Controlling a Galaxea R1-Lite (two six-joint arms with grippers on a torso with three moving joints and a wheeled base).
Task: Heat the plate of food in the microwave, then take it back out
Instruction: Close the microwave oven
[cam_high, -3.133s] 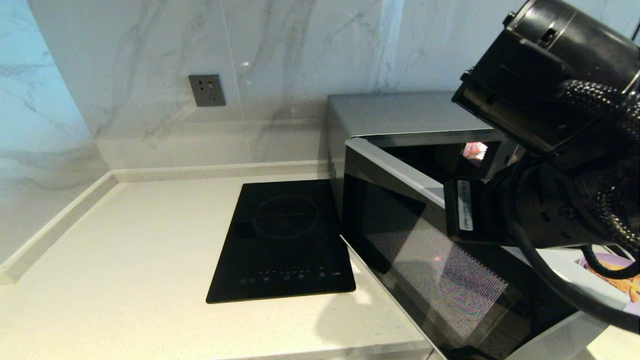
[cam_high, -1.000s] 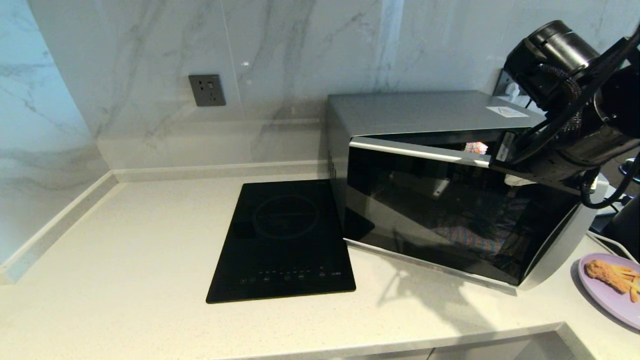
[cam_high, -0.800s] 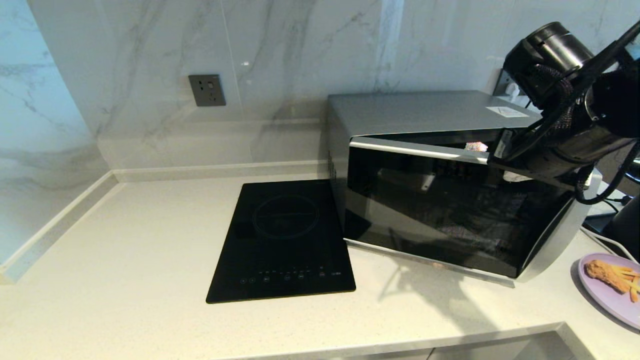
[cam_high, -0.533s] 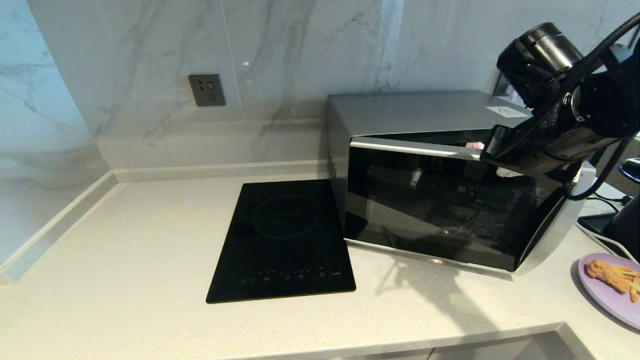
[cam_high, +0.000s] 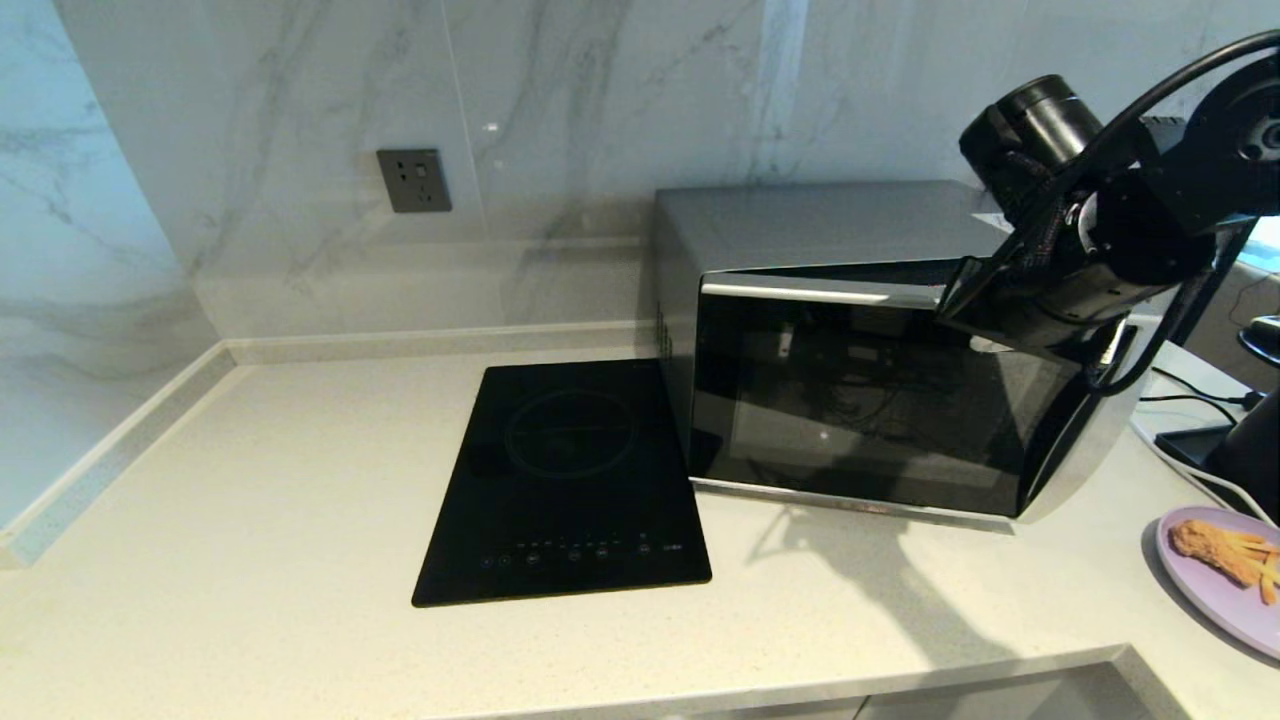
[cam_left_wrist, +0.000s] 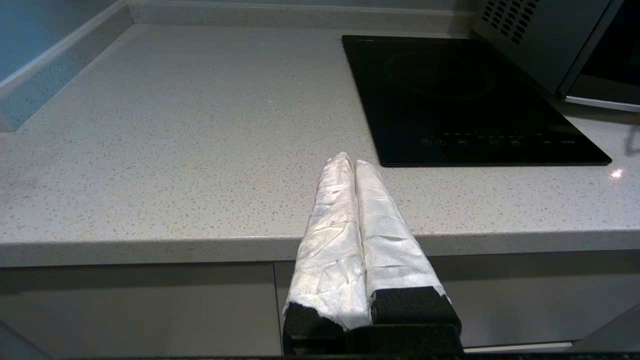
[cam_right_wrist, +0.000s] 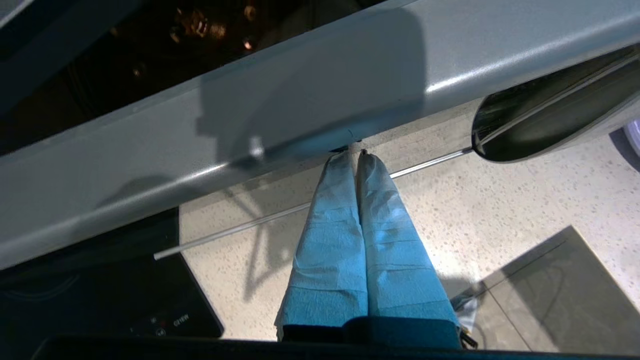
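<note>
The microwave stands at the back right of the counter. Its dark glass door is nearly closed, the right side still a little ajar. My right gripper is shut and empty, its wrapped fingertips against the door's silver strip; in the head view the right arm covers the door's upper right corner. The plate of food rests on the counter right of the microwave, outside it. Shut on nothing, my left gripper hovers over the counter's front edge, left of the hob.
A flat black glass hob lies in the counter left of the microwave. A grey wall socket sits above it. Cables and a dark object lie at the far right. The counter's front edge runs below my left gripper.
The microwave door swung from wide open to almost closed, with my right gripper against its top strip. The right arm moved back toward the microwave. The plate stayed on the counter.
</note>
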